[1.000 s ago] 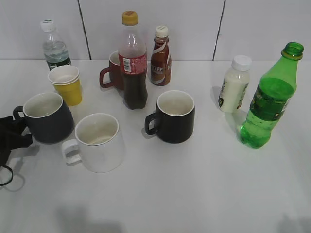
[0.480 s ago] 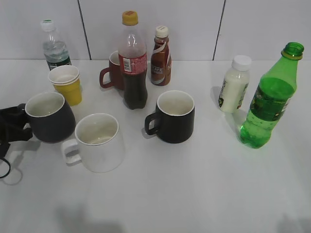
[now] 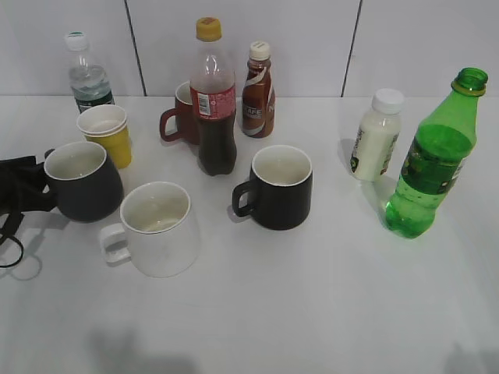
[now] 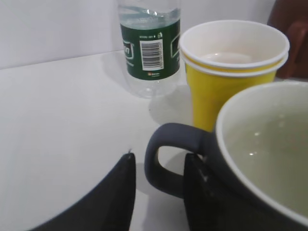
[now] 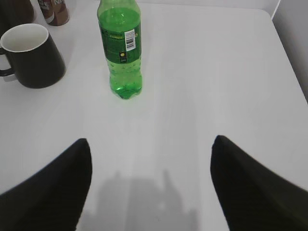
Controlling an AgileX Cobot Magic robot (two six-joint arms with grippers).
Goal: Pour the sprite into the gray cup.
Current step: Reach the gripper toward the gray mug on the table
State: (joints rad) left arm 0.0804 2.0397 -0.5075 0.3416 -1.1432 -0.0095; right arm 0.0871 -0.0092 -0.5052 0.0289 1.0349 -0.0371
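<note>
Here the left claw (image 4: 159,192) sits at the gray cup (image 3: 82,181), one finger through the loop handle and one outside it; the fingers bracket the handle with a visible gap on the outer side, so they look not yet clamped, though the inner contact is hidden; the right claw (image 5: 149,185) hangs wide apart above the worktop (image 3: 312,312), facing the sprite (image 3: 433,156) from well back.

The cup stands at the left edge of the group, just beside the yellow paper cup (image 3: 107,134) and the white mug (image 3: 156,227); the sprite stands upright at the far right, near the small white bottle (image 3: 374,134).

Judged step: securing the cup by its handle; best done by closing squarely on the handle's middle and keeping the cup level and clear of its neighbours; the right arm then needs a mid-body grip on the bottle.

Cup: matte charcoal, tapering to the rim, pale inside; sprite: translucent green plastic, capped, waisted, likely slick and slightly yielding.
</note>
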